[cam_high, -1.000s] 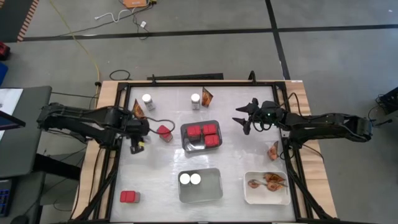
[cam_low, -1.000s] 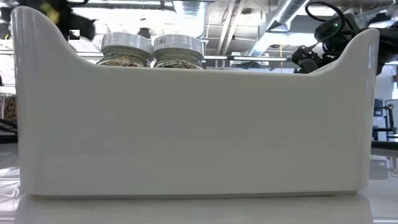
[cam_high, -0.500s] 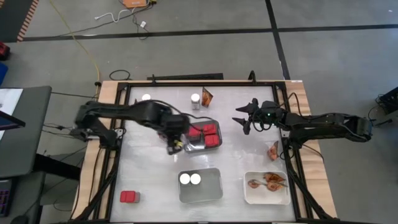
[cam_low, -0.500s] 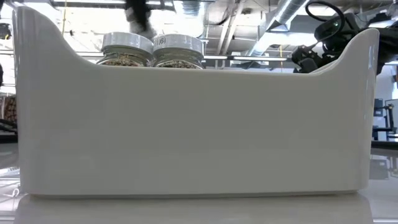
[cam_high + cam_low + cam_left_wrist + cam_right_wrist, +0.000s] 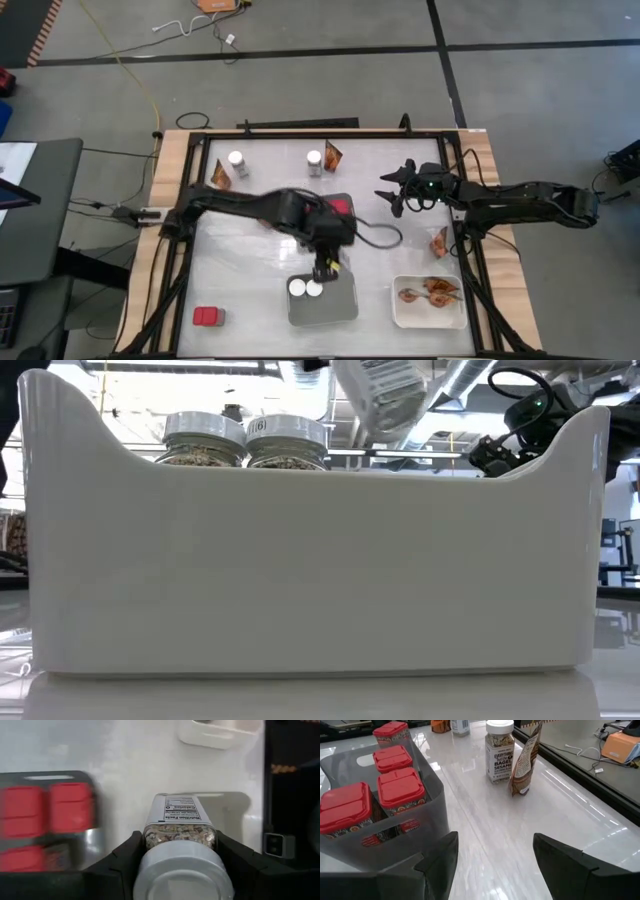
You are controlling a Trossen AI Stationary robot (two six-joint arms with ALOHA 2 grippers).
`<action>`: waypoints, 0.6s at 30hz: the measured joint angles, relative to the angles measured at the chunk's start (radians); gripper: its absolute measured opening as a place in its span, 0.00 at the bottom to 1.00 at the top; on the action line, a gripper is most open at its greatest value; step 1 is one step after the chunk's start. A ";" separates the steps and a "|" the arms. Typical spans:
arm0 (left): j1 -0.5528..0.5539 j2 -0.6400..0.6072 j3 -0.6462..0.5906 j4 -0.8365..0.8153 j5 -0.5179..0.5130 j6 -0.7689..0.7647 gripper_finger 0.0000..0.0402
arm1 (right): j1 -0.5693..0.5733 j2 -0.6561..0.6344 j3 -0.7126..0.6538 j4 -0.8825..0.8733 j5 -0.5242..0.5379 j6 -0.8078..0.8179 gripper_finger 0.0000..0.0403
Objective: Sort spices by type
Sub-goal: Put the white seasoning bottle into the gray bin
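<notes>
- Swinging in from the tabletop's [image 5: 250,290] left edge, the left arm has crossed over the grey tray [image 5: 347,232] of red containers [image 5: 340,208] and now reaches the nearer tray [image 5: 340,305] holding two white-lidded jars [image 5: 305,288].
- That puts a third jar [image 5: 180,827] almost with its own kind, so this sorting step looks close to done, with only the set-down left.
- Left hand [image 5: 325,268] is clenched on the jar, a finger [image 5: 125,857] pressed to either side just below the lid; in the low view the jar hangs tilted above the tray wall.
- Right hand [image 5: 398,190] has not shifted; it waits released, holding nothing, near the far right of the tabletop.
</notes>
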 joint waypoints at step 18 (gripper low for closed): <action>-0.075 0.178 0.034 0.011 0.025 -0.104 0.48 | 0.000 0.000 0.000 -0.033 0.000 0.004 0.71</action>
